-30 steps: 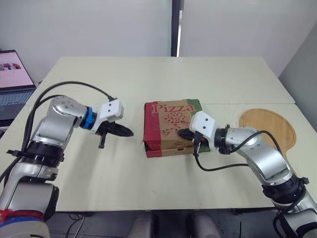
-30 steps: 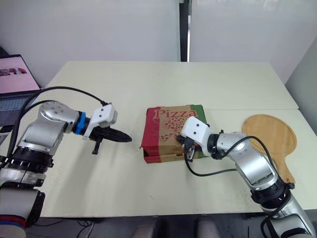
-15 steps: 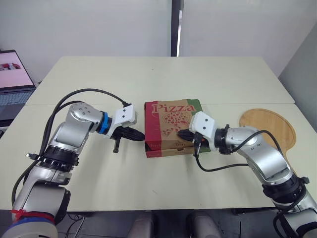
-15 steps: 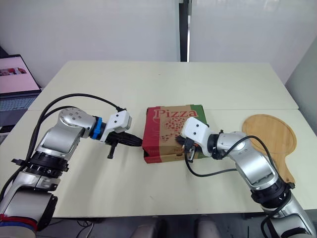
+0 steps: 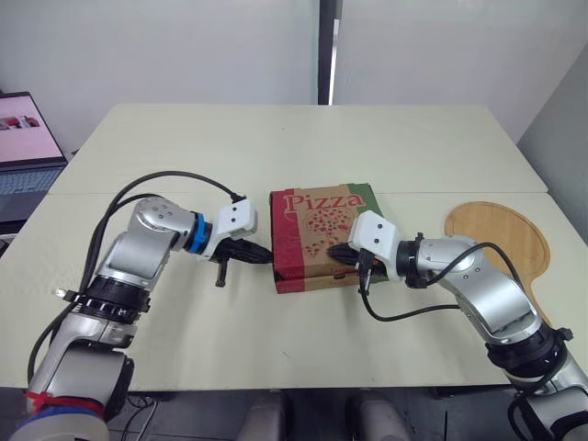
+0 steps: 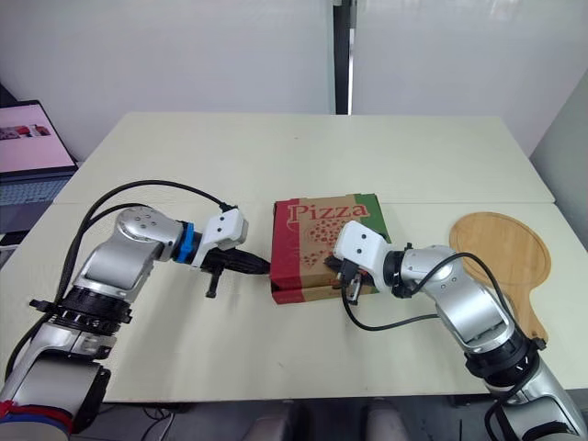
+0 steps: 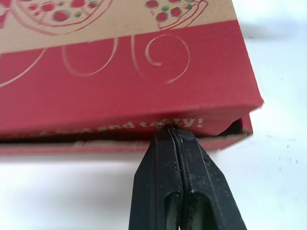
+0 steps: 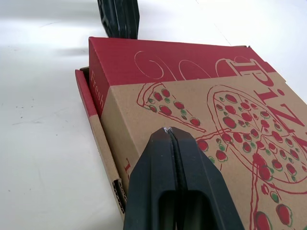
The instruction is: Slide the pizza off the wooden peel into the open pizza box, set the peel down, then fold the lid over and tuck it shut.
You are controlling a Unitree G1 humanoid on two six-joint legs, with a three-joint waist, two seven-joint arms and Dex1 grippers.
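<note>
Table [image 5: 276, 147]: pale, broad, carrying every item listed except the laptop. Laptop [image 5: 23, 156]: open, screen lit pink, far to the robot's left of the pizza box and beyond the table's edge. Pizza box [image 5: 317, 216]: brown and red cardboard printed "Pizza", lying flat on the table between the two grippers, with the lid folded down over the base. On the box's left side the lid's red flap hangs over the base wall, a strip of which shows below it, with a dark gap at one corner. Wooden peel [image 5: 501, 234]: round blade, lying flat on the table to the robot's right of the pizza box, well apart from it, with its handle running toward the table's near edge. Left gripper [image 5: 266, 256]: two black fingers pressed together, holding nothing. It points at the pizza box's left side, and its tip touches the seam where the lid flap meets the base. Right gripper [image 5: 338, 249]: fingers likewise closed on each other, holding nothing. It reaches in from the pizza box's right, and its tip lies against the printed top of the lid near the front edge.
</note>
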